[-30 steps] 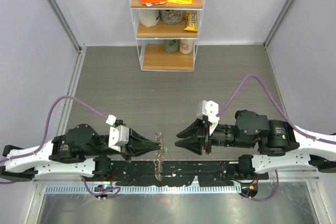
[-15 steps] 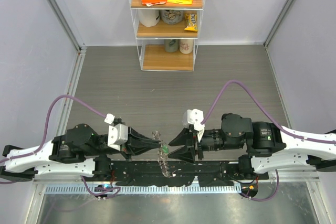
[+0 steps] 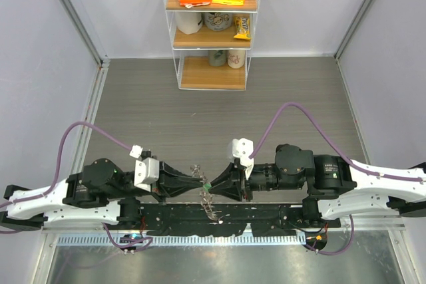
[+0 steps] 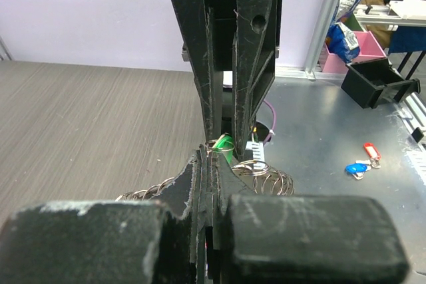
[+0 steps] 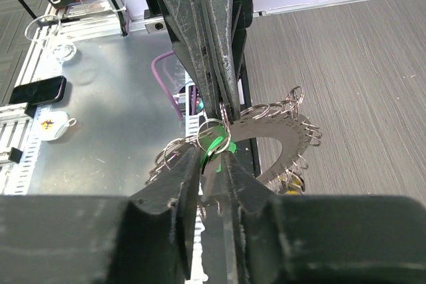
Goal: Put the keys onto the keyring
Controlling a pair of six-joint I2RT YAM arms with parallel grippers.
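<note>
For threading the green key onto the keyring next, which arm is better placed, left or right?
Right, probably. The right gripper is closing on the green key at its fingertips, beside the keyring, so it can guide the key. The left gripper is shut on the keyring and better just steadies it.

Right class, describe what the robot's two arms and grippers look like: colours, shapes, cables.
Both arms pair white shells with bulky black joint housings. The left arm and right arm each carry a looping purple cable and a small white block behind the gripper. The left gripper and right gripper are black, tapering to narrow, scratched fingers.
</note>
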